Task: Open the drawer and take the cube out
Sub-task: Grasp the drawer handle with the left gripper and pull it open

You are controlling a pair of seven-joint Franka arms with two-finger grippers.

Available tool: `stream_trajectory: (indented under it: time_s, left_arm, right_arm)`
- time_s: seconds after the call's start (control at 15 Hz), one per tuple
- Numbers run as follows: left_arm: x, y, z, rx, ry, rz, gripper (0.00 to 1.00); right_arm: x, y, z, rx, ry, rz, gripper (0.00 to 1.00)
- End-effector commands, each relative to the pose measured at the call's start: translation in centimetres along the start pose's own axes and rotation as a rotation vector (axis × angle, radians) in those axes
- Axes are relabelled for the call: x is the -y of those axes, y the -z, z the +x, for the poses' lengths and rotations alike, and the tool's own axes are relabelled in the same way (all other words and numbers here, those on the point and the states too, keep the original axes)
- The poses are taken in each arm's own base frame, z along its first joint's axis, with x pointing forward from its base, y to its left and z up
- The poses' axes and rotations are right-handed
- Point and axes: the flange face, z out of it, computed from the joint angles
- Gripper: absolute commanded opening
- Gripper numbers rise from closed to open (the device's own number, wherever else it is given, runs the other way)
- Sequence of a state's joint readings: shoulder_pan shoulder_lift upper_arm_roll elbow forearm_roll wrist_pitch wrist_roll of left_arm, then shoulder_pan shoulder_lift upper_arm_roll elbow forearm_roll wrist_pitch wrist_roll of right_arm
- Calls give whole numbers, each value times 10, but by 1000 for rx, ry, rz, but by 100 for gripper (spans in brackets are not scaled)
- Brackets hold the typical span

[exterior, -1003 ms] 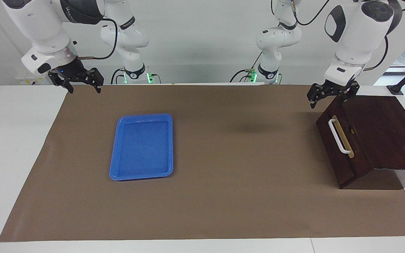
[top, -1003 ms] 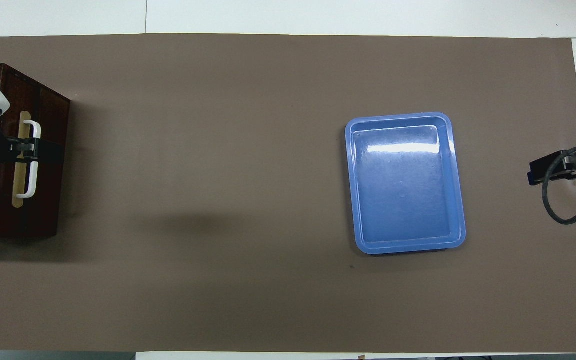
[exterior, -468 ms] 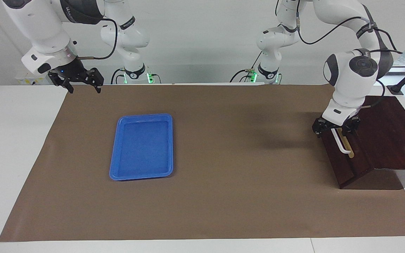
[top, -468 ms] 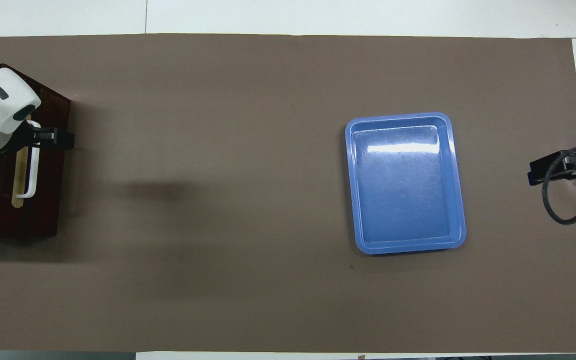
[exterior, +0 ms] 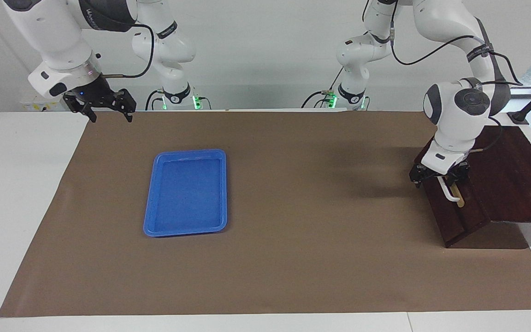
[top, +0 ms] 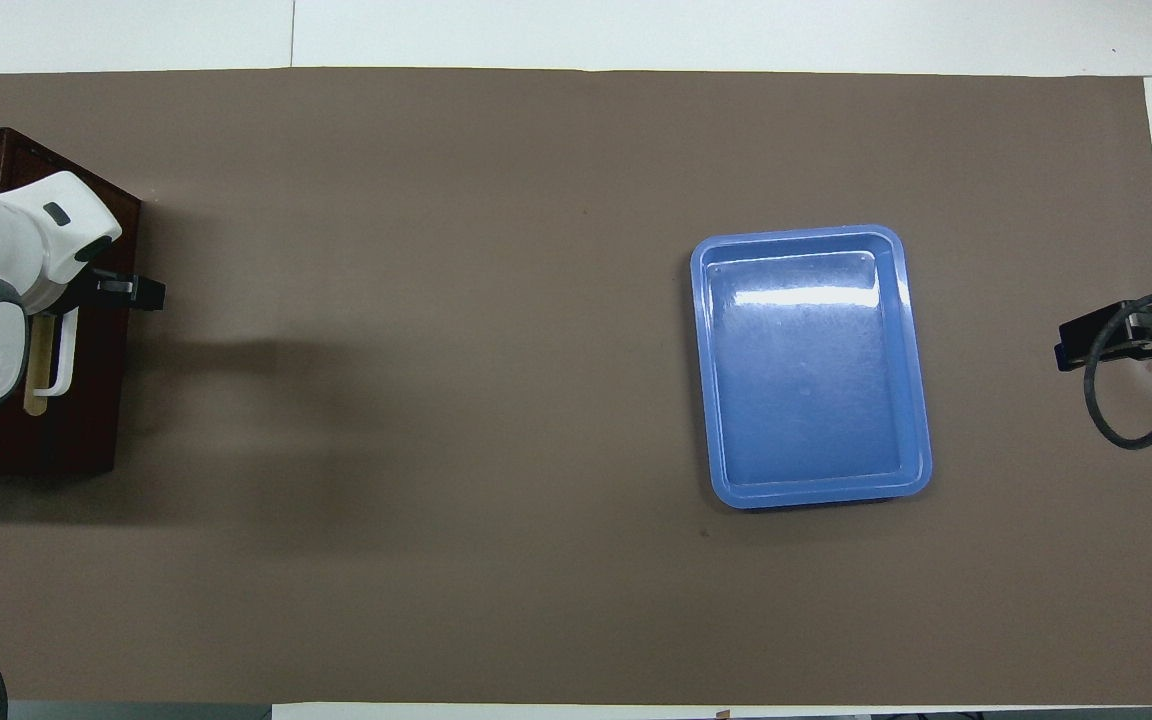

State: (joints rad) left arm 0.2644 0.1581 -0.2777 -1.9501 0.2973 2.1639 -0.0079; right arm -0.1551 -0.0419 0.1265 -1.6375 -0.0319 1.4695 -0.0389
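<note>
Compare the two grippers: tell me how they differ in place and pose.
The left gripper is down at the drawer's white handle, its fingers astride it; the right gripper hangs in the air over the brown mat's edge, waiting. The left points down at the drawer front; the right touches nothing. Both are open and empty.

The drawer (exterior: 452, 203) sits shut in its box (exterior: 500, 175) at the left arm's end of the worktop (exterior: 293, 258). The tray (exterior: 186, 192) lies well apart, toward the right arm's end.
</note>
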Motion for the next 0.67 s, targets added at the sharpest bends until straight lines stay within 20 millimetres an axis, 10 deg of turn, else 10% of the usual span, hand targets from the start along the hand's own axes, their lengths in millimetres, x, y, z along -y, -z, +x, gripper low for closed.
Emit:
stream_trajectory:
  time_s: [0.0, 0.6]
  left_arm:
    - [-1, -14, -17, -15, -19, 17, 100]
    - [-69, -1, -12, -17, -133, 14, 100]
  right_arm:
    - [3, 2, -3, 1, -3, 9, 100]
    - [3, 2, -3, -1, -3, 10, 100]
